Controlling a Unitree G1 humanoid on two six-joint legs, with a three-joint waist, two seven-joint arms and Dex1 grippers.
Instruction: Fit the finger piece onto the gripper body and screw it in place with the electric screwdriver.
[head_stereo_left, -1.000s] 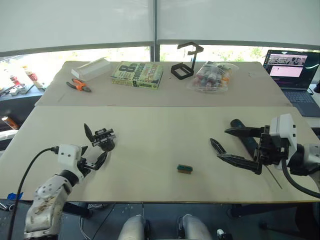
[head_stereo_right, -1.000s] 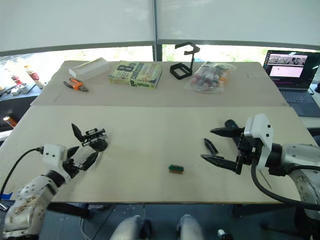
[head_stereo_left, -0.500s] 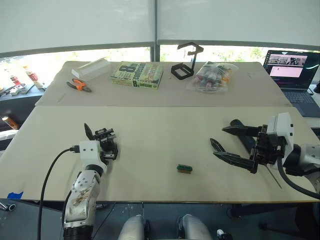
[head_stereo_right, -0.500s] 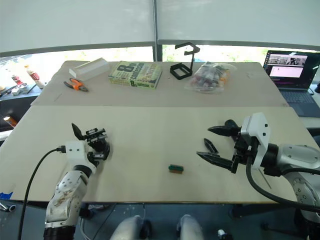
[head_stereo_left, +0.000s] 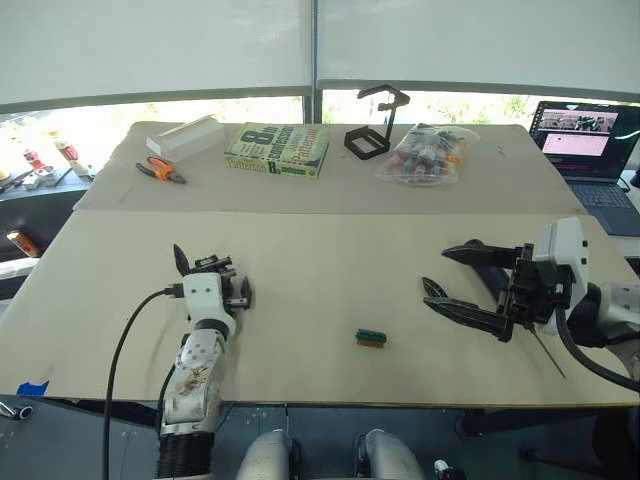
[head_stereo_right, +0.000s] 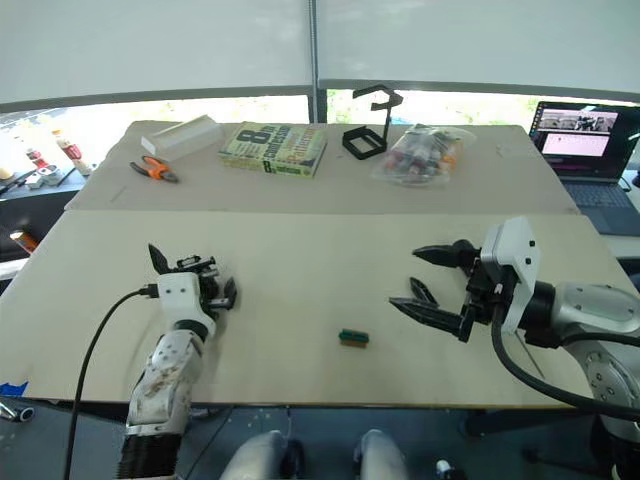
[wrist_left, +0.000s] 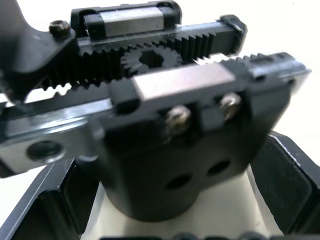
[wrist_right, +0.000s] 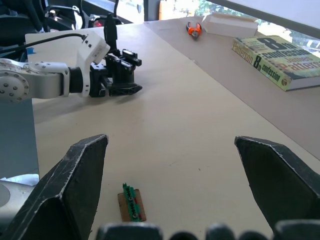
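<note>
Left gripper (head_stereo_left: 232, 297) around gripper body (head_stereo_left: 215, 268); book (wrist_right: 280, 61) reads "8".

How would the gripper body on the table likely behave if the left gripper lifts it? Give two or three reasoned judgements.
The gripper body looks rigid: metal rails, toothed racks and screws show, so it should not flex. Probably heavy for its size. Its protruding finger makes it lopsided, so it may twist between the left gripper fingers.

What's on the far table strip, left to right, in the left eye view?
Orange-handled pliers → white box → book → black wire-frame stand → clear bag of small items → laptop.
</note>
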